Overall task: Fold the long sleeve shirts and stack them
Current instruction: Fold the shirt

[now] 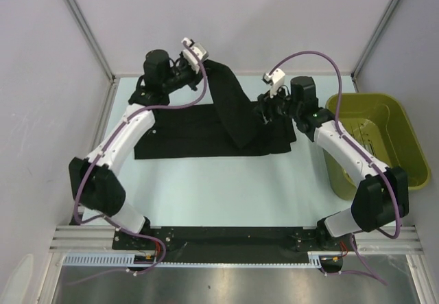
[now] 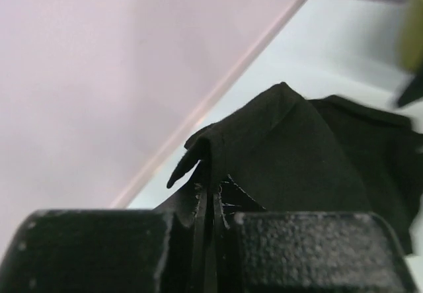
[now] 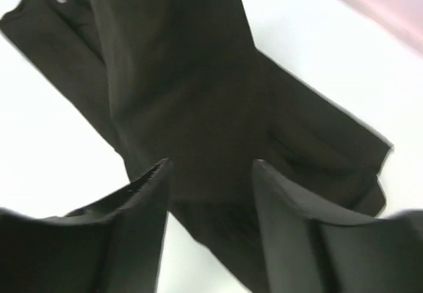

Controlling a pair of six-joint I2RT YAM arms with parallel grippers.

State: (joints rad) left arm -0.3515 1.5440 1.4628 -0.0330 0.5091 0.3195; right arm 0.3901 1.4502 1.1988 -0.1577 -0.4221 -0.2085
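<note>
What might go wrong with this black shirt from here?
The left fingers pinch only a small edge of the shirt, so it may slip out when pulled. The right fingers stand open close over the cloth and might snag it, spoiling the fold.

You are looking at a pale, smooth table that runs from the metal rail at the near edge to the walls at the back. A black long sleeve shirt lies directly on its far half, spread mostly flat as a wide band from left to right. One strip of its cloth rises off the surface towards the back. An olive-green basket stands at the table's right side, apart from the shirt.
</note>
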